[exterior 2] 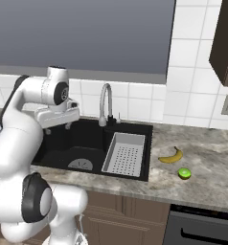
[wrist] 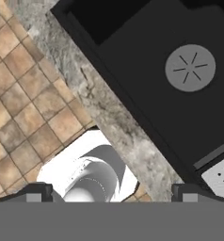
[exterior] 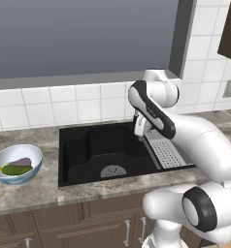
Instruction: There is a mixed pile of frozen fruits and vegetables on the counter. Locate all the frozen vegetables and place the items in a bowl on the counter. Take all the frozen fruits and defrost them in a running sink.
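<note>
The pale blue bowl (exterior: 34, 156) stands on the counter (exterior: 35, 191) left of the sink (exterior: 88, 145). Inside it lie the frozen vegetables: a dark green cucumber (exterior: 15, 169) and a grey-purple eggplant (exterior: 22, 162). The frozen fruits, a yellow banana (exterior 2: 172, 156) and a green lime (exterior 2: 184, 173), rest on the counter (exterior 2: 207, 186) right of the sink (exterior 2: 63, 146). My gripper (exterior 2: 58, 127) hangs above the black basin, open and holding nothing. In the hand view its fingertips (wrist: 38, 191) stand wide apart over the sink's front edge, with the drain (wrist: 190, 67) beyond.
A curved chrome faucet (exterior 2: 105, 103) rises behind the basin. A grey perforated tray (exterior 2: 124, 153) fills the sink's right part. Tiled wall and a window run along the back; a dark upper cabinet (exterior 2: 226, 43) hangs at the right. Brown floor tiles (wrist: 24, 108) show below.
</note>
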You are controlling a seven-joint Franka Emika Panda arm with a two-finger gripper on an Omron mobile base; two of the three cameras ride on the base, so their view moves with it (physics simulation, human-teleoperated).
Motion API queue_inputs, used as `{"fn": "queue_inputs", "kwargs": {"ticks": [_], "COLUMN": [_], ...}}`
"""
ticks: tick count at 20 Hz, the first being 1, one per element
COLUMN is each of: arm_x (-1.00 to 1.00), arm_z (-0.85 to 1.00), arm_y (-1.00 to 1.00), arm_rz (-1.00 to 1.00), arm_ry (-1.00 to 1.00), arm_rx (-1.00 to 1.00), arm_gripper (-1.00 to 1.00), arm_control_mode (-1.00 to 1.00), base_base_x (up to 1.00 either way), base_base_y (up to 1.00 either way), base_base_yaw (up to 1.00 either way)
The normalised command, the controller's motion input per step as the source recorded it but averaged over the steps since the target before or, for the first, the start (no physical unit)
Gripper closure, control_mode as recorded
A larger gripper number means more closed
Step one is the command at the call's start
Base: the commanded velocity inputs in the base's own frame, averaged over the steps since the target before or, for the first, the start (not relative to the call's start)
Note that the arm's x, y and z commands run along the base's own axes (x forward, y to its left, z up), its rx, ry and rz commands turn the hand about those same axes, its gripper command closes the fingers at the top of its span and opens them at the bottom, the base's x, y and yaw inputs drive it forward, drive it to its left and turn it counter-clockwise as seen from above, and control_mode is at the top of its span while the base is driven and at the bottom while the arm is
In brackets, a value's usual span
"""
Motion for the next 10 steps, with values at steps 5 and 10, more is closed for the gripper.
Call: {"fn": "queue_inputs", "kwargs": {"ticks": [5,10], "arm_x": [-0.01,0.0], "arm_z": [-0.03,0.0], "arm_y": [-0.24,-0.24], "arm_rz": [-0.3,-0.31], "arm_ry": [0.0,0.0], "arm_rx": [-0.1,-0.11], "arm_gripper": [-1.0,-1.0], "arm_control_mode": [-1.0,-1.0], "base_base_x": [0.0,0.0], "base_base_y": [0.0,0.0], "base_base_yaw": [0.0,0.0]}}
